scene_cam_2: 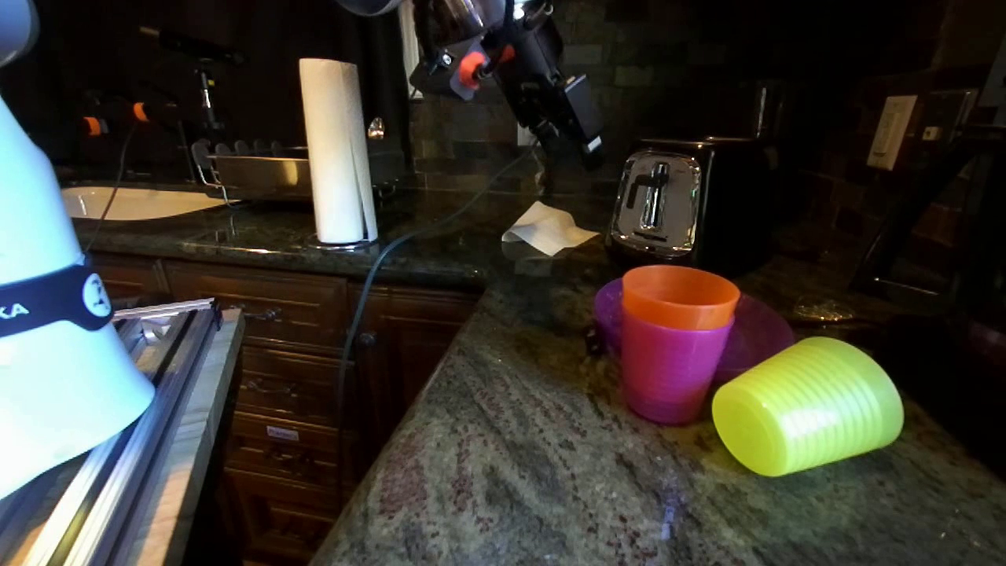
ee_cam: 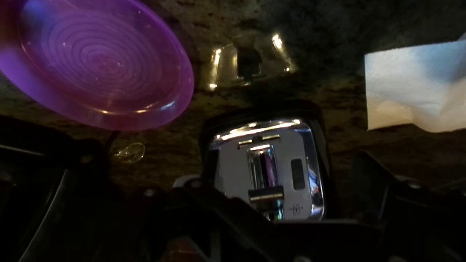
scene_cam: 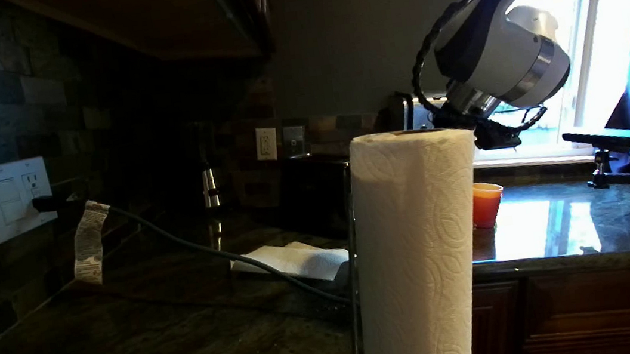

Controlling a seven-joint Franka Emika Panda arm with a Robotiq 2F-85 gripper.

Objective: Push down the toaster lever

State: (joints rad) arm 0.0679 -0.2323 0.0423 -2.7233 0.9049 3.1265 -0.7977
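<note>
The toaster (scene_cam_2: 660, 200) has a shiny silver front and a black body. It stands on the dark counter in an exterior view, and its dark body (scene_cam: 317, 197) shows in an exterior view partly behind the paper towel roll. The toaster front (ee_cam: 236, 167) faces the wrist view, its upper end hidden by the gripper. The black lever (scene_cam_2: 648, 181) sits at the upper end of its slot; it also shows in the wrist view (ee_cam: 266, 194). My gripper (scene_cam_2: 588, 134) is raised above counter level, apart from the toaster. Its dark fingers (ee_cam: 287, 174) are spread and empty.
The white paper towel roll (scene_cam: 414, 249) stands upright. A white paper towel sheet (scene_cam_2: 546, 228) lies beside the toaster. Before the toaster are a purple plate (scene_cam_2: 762, 334), a pink cup (scene_cam_2: 672, 369) holding an orange cup (scene_cam_2: 680, 295), and a tipped yellow-green cup (scene_cam_2: 809, 409). A cord (scene_cam_2: 424, 232) crosses the counter.
</note>
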